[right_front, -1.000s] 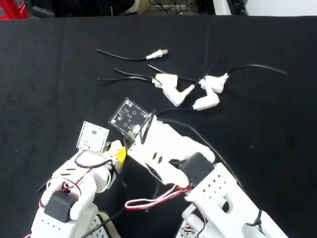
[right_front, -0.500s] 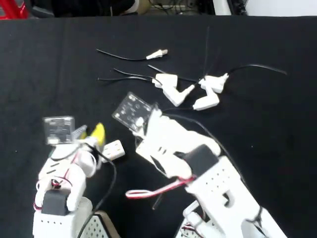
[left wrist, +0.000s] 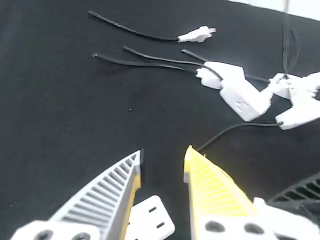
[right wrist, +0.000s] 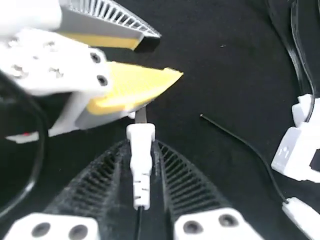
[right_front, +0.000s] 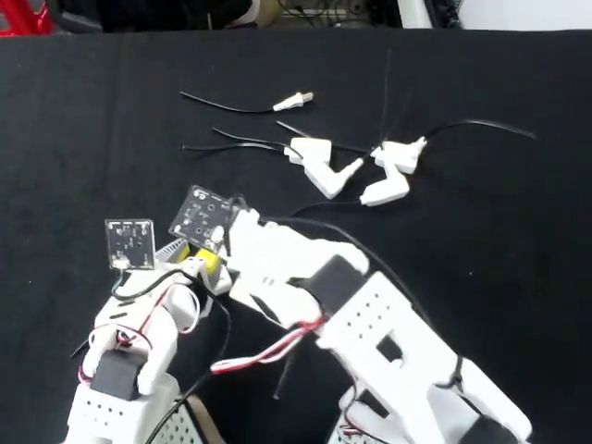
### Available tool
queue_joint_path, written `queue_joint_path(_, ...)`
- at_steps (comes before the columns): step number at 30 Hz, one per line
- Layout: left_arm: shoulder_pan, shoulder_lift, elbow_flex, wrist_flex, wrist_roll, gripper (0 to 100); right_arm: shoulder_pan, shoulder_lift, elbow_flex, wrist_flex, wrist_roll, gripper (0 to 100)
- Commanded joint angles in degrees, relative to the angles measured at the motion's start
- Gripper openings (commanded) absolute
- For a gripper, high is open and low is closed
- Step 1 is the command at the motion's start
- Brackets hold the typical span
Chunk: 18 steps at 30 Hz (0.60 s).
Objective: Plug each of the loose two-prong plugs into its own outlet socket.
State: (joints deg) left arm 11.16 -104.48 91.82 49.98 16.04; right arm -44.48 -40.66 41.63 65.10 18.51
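Plug (right wrist: 140,155) now nearer socket (left wrist: 150,223)

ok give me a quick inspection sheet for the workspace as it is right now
surface: black table
job's things: held plug in the right gripper; loose plug at the far side; near socket between the left gripper's fingers; more white sockets mid-table
clutter: nothing seen
grippers: right gripper shut on the held plug, prongs toward the left gripper, which is open
cables: black leads trail from the far pieces; red and white wires on an arm
surroundings: red object beyond the far edge
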Motion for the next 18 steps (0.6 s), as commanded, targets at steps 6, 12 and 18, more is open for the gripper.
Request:
queue_joint_path(6,6.90,0.09,0.22,2.55,-3.96,15,1.85,-9.54,0.75,-2.37,-2.02,1.1)
queue_joint_path(12,9.10,0.09,0.13,3.16,-4.31,15,1.93,-8.92,1.27,-2.99,-2.02,1.1)
queue_joint_path(18,3.47,0.09,-0.48,3.25,-4.31,15,2.73,-8.84,0.66,-2.46,-2.11,1.1)
